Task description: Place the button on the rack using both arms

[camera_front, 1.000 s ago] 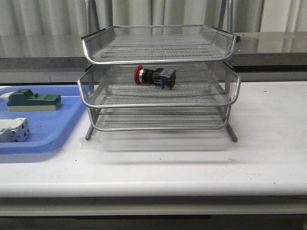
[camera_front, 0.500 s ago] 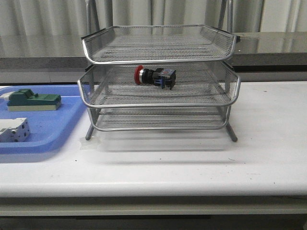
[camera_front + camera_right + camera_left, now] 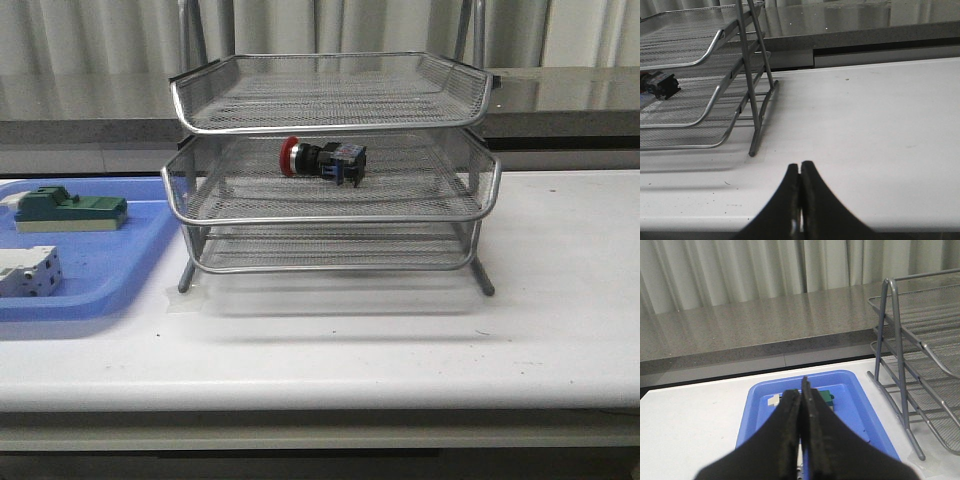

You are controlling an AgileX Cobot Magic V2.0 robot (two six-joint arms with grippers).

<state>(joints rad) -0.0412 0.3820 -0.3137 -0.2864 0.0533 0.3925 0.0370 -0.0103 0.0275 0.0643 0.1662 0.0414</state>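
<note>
The button (image 3: 322, 159), red cap with black body and blue rear block, lies on its side on the middle tier of the silver wire-mesh rack (image 3: 330, 215); the right wrist view catches its dark end (image 3: 660, 83). Neither arm shows in the front view. My left gripper (image 3: 801, 390) is shut and holds nothing, held level short of the blue tray beside the rack (image 3: 920, 365). My right gripper (image 3: 800, 170) is shut and holds nothing, above the white table, apart from the rack (image 3: 715, 90).
A flat blue tray (image 3: 100, 275) lies left of the rack, holding a green-and-beige block (image 3: 68, 210) and a white terminal block (image 3: 28, 272). The tray (image 3: 860, 405) and green block (image 3: 826, 396) also show in the left wrist view. A grey ledge and curtains stand behind.
</note>
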